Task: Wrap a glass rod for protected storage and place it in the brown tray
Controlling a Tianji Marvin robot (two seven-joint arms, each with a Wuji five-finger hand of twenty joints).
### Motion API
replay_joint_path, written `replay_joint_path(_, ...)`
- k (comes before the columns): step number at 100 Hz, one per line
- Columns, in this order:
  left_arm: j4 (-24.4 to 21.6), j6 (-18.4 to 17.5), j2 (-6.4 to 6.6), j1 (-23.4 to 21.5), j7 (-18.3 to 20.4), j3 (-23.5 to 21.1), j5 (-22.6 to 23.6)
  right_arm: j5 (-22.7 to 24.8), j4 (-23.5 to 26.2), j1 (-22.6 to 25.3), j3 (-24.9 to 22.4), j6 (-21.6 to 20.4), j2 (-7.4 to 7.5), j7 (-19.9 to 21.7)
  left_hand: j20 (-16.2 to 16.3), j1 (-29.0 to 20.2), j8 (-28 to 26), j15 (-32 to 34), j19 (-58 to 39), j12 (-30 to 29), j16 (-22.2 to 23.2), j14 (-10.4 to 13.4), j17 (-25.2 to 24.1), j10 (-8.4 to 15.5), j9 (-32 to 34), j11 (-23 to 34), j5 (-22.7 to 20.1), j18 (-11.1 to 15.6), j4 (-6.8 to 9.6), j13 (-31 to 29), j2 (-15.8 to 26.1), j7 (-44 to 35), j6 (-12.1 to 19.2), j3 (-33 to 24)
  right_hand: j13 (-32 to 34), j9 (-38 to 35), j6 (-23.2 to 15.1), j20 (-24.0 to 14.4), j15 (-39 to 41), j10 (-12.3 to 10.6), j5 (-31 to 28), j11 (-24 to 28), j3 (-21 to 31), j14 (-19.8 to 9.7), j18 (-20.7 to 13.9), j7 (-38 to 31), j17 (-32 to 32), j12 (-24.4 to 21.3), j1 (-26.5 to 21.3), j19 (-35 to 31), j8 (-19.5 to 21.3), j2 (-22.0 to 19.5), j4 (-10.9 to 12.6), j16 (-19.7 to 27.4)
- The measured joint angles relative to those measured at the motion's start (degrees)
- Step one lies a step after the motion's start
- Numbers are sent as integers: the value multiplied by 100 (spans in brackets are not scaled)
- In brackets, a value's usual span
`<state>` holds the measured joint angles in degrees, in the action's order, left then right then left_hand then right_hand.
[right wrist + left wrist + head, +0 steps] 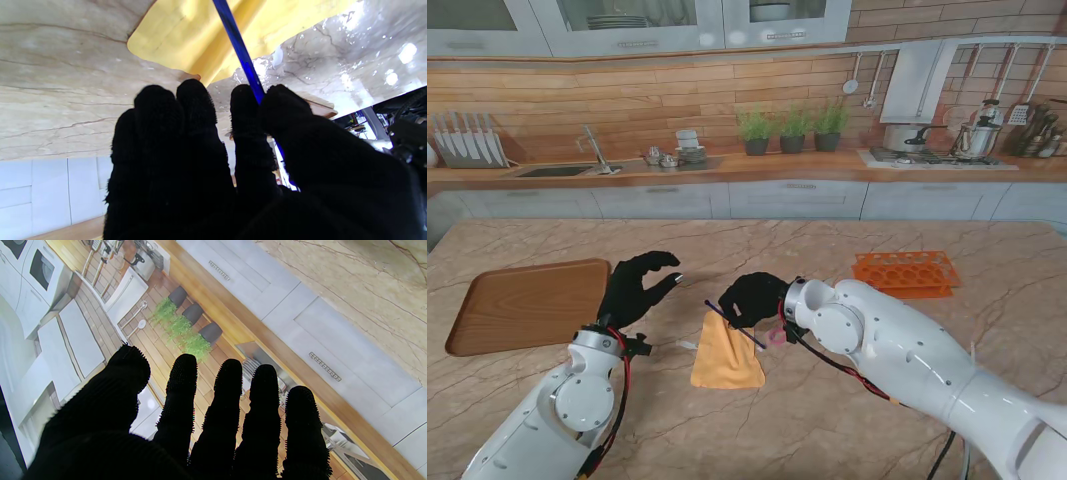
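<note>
Placement step: right hand [752, 297] pinches the thin blue glass rod [734, 324] over the yellow cloth square [727, 357]; lowering apparently follows. Left hand [635, 287], at nine o'clock, is spread and empty.

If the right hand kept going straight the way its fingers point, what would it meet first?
Probably the yellow cloth: the right hand, pinching the blue rod, points at it. Depth is unclear.

Orange rack [904, 273] on the marble table [827, 420] at far right; three potted plants [793, 129] on the back counter.
</note>
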<state>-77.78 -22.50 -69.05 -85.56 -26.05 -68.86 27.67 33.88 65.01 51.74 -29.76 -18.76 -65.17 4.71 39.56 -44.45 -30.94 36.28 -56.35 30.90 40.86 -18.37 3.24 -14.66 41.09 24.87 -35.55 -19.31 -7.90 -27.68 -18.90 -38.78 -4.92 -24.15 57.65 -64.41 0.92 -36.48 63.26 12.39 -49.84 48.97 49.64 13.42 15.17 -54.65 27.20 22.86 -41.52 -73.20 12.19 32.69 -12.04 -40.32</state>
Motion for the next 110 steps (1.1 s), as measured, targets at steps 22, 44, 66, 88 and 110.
replay_joint_path(22, -18, -8, -4, -14, -31, -21, 24, -20, -171, -176, 295, -52, -85, -23, -1, 0, 0, 0, 0, 0, 0, 0, -1, 0, 0, 0, 0, 0, 0, 0, 0, 1, -1, 2, 0, 0, 0, -17, 84, 3, 0, 57, 5, 0, 0, 0, 11, 15, 0, -30, 1, 0, 0, -30)
replay_joint_path(44, -34, -8, -4, -29, -19, -27, 21, -35, -291, -287, 508, -97, -171, -96, -1, 0, 0, 0, 0, 0, 0, -1, -1, 0, 0, 0, 0, 0, 1, 0, 0, 1, -1, 53, 57, -2, 1, -82, 163, 9, -1, 69, 25, -2, 0, 0, 39, 68, 0, -98, 3, 0, 0, -78)
replay_joint_path(66, -43, -8, -4, -34, -6, -30, 15, 122, -316, -318, 632, -109, -204, -183, -1, 0, 0, 0, 0, 0, 0, -1, -1, 0, 0, 0, 0, 0, 1, 0, 1, 1, -1, 63, 207, -68, 30, -147, 241, 17, -66, 134, 211, -8, 0, 0, 154, 71, 22, -167, 4, 163, 0, -91)
replay_joint_path(88, -53, -8, -4, -40, 2, -31, 6, 249, -232, -303, 655, -86, -172, -181, -1, -4, 0, 1, -1, 0, 0, -7, -1, 0, 0, 0, 0, 0, 1, 0, 62, 1, -1, 79, 211, -70, 30, -153, 296, 18, -69, 165, 292, -9, 0, 0, 157, 72, 83, -198, 3, 168, 0, -94)
replay_joint_path(110, -62, -5, -4, -43, 13, -28, -5, 249, -151, -282, 712, 8, -153, -131, -1, -4, 0, 1, -1, 0, 0, -11, -1, 0, 0, 0, 0, 0, 1, 0, 64, 1, -2, 130, 243, -125, 30, -161, 365, 18, -128, 207, 391, -9, 0, -14, 202, 76, 126, -211, 4, 228, 0, -143)
